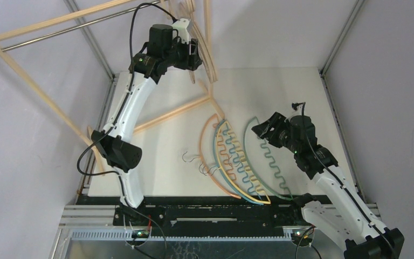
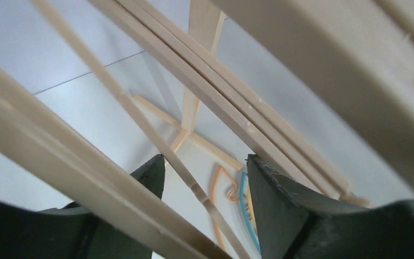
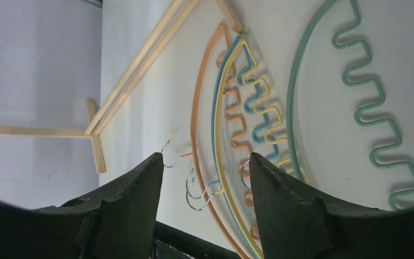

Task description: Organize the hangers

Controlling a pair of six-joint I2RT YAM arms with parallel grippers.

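Note:
Several light-wood hangers hang together at the rack's right end, and my left gripper is raised right beside them. In the left wrist view the left gripper stands open, with one thin wooden bar passing loosely between its fingers and the stacked wooden hangers above. On the table lie the orange hanger, teal hanger, yellow hanger and green hanger. My right gripper hovers open over the green one; in its wrist view the right gripper is empty, with the metal hooks below.
The big light-wood rack with its metal rail leans across the back left. Its foot bars lie on the white table. A black strip runs along the near edge. Grey walls stand close on both sides.

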